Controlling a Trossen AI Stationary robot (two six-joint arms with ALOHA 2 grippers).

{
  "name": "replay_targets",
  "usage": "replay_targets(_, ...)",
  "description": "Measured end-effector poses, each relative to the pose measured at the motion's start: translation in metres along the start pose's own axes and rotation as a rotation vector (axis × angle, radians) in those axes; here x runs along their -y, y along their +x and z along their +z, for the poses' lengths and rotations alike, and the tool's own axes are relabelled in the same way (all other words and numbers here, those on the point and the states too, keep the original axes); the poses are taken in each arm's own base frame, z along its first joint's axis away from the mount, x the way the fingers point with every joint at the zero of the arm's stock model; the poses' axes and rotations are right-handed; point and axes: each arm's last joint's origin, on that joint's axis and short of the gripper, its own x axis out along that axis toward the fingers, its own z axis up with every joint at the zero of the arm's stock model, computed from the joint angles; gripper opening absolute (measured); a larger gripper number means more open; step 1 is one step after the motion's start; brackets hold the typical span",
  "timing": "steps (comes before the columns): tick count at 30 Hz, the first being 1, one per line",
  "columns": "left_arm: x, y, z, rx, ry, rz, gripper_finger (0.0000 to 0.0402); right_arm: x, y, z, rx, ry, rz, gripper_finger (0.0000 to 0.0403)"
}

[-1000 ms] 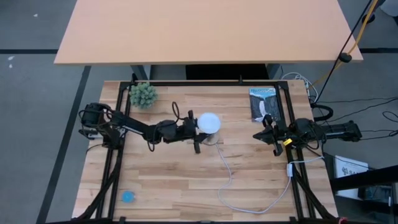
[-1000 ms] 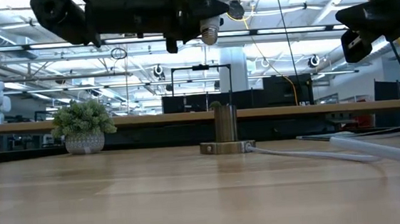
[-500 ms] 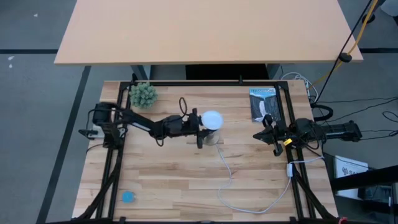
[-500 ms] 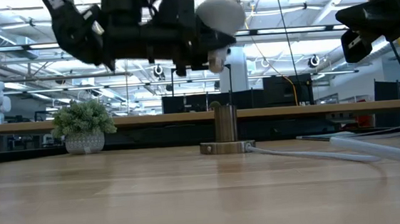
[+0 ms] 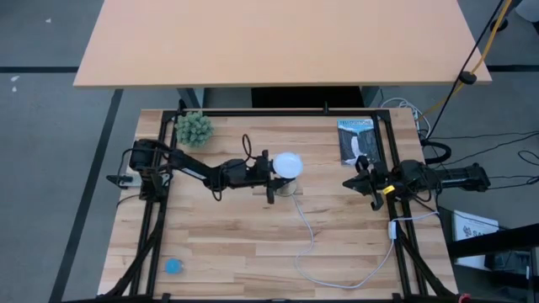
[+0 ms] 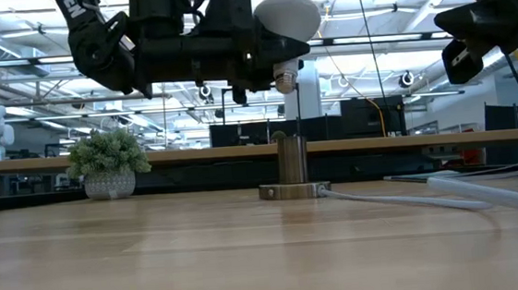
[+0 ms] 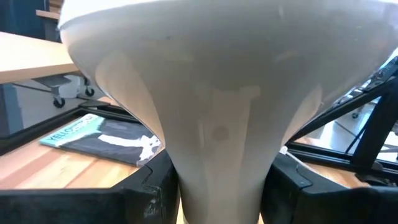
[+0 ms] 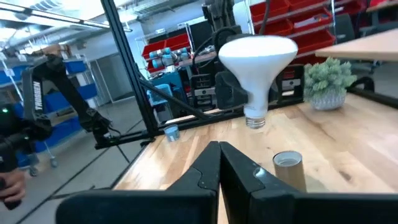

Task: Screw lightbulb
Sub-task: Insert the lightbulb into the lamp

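Open air separates the lightbulb (image 6: 284, 21) from the socket (image 6: 291, 168) below it; the left gripper (image 5: 268, 178), clamped on the bulb's neck, fills the space above the socket; a white cord (image 5: 308, 236) trails over the near boards; a plant (image 5: 194, 128) and a booklet (image 5: 355, 140) stand at the far edge; the right gripper (image 5: 364, 183), fingers together, waits well apart.

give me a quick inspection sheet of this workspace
surface: wooden table, bare in front
job's things: lightbulb held upright in the air, screw base down, above and clear of the socket
clutter: potted plant, booklet, blue object
grippers: left gripper clamped on the bulb's neck; right gripper closed, idle at the right side
cables: white cord trails from the socket
surroundings: second table behind
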Motion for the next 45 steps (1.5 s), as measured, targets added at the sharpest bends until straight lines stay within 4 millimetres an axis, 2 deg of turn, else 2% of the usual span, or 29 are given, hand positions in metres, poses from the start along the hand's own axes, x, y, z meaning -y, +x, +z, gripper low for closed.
replay_targets(5, 0.0, 0.0, -0.001, -0.007, 0.013, 0.008, 0.0169, 0.002, 0.003, -0.004, -0.032, 0.002, -0.053, 0.0)
replay_targets(11, -0.002, 0.0, -0.008, -0.079, 0.065, 0.02, 0.0176, 0.007, 0.015, -0.015, -0.211, 0.007, -0.145, 0.0)
replay_targets(18, -0.003, -0.001, -0.01, -0.105, 0.047, 0.038, 0.0178, 0.006, 0.033, -0.007, -0.319, -0.032, -0.201, 0.0)
replay_targets(28, -0.006, -0.001, -0.01, -0.098, 0.007, 0.111, 0.0178, 0.005, 0.051, 0.003, -0.352, -0.062, -0.249, 0.0)
replay_targets(33, -0.007, -0.001, -0.009, -0.08, 0.02, 0.159, 0.0179, 0.007, 0.061, -0.003, -0.366, -0.061, -0.251, 0.0)
replay_targets(36, -0.009, -0.001, -0.008, -0.077, 0.089, 0.219, 0.0179, 0.008, 0.066, -0.008, -0.39, -0.063, -0.257, 0.0)
replay_targets(41, -0.008, -0.001, -0.009, -0.084, 0.151, 0.226, 0.0179, 0.011, 0.076, -0.014, -0.375, -0.061, -0.258, 0.0)
replay_targets(45, -0.009, -0.001, -0.007, -0.065, 0.142, 0.226, 0.0179, 0.013, 0.086, -0.021, -0.404, 0.021, -0.281, 0.0)
